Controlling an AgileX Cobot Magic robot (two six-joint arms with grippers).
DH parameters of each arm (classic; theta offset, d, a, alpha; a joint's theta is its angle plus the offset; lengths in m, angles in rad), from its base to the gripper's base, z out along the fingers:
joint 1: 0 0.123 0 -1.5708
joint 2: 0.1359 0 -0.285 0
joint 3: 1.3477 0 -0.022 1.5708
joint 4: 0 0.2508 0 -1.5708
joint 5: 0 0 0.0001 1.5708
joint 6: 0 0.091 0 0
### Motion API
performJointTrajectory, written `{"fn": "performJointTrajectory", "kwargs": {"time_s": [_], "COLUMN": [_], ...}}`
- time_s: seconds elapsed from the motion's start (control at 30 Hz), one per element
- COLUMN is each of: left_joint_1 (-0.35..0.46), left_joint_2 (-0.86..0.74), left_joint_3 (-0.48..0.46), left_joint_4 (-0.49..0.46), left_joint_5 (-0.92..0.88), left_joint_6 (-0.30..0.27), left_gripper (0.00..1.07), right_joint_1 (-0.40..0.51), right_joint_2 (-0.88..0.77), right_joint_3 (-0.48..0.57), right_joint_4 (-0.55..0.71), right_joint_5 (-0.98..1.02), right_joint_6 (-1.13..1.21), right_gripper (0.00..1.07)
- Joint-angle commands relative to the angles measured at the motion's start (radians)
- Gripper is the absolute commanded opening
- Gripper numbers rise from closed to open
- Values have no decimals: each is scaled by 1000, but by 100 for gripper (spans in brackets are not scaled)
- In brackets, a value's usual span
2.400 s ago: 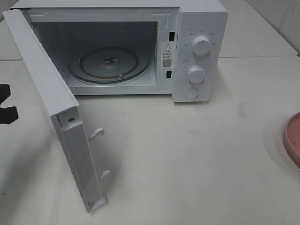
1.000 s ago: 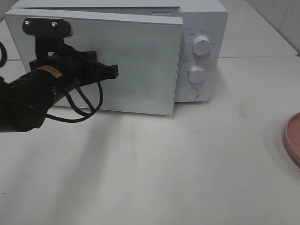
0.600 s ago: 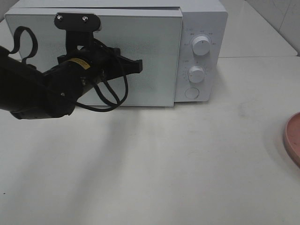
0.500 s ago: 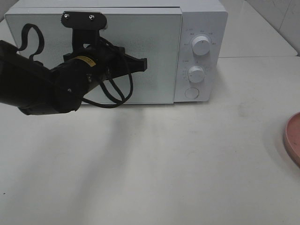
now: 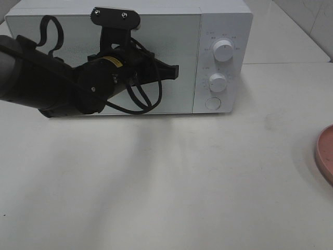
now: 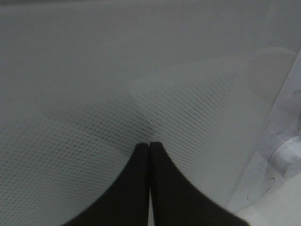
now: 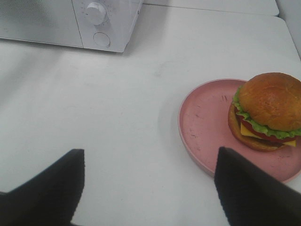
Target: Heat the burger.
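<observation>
At upper left, the left gripper point(image 5: 174, 72) is pressing its closed, empty jaws against the microwave door point(image 5: 177, 47), seemingly holding it shut. At far right, the burger point(image 7: 265, 110) is sitting on the pink plate point(image 7: 207, 127) while the right gripper point(image 7: 149, 181) is hanging wide open, empty.

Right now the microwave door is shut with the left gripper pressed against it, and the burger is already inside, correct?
Not quite. The burger is not inside: the right wrist view shows it sitting on the pink plate out on the table. The rest holds: the microwave door is shut, and the closed left gripper is against it.
</observation>
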Motion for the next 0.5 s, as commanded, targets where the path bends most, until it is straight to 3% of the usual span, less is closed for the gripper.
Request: {"fn": "performJointTrajectory", "kwargs": {"time_s": [0.03, 0.07, 0.1, 0.13, 0.17, 0.2, 0.23, 0.27, 0.3, 0.33, 0.5], "left_joint_1": [-21, -38, -38, -47, -61, -61, -66, -74, -74, -74, -73], "left_joint_2": [-51, -73, -73, -86, -109, -109, -121, -138, -138, -155, -185], "left_joint_3": [45, 72, 72, 86, 109, 109, 121, 140, 140, 148, 154], "left_joint_4": [-34, -33, -33, -33, -33, -33, -33, -34, -34, -33, -27], "left_joint_5": [-53, -23, -23, 1, 44, 44, 59, 97, 97, 177, 361], "left_joint_6": [6, 6, 6, 6, 6, 6, 6, 6, 6, 6, 6], "left_gripper": [3, 12, 12, 19, 38, 38, 48, 77, 77, 100, 100], "right_joint_1": [-4, -4, -4, -4, -4, -4, -4, -4, -4, -4, -4], "right_joint_2": [-25, -25, -25, -25, -25, -25, -25, -25, -25, -25, -25], "right_joint_3": [2, 2, 2, 2, 2, 2, 2, 2, 2, 2, 2], "right_joint_4": [1, 1, 1, 1, 1, 1, 1, 1, 1, 1, 1], "right_joint_5": [-2, -2, -2, -2, -2, -2, -2, -2, -2, -2, -2], "right_joint_6": [-16, -16, -16, -16, -16, -16, -16, -16, -16, -16, -16], "right_gripper": [75, 75, 75, 75, 75, 75, 75, 75, 75, 75, 75]}}
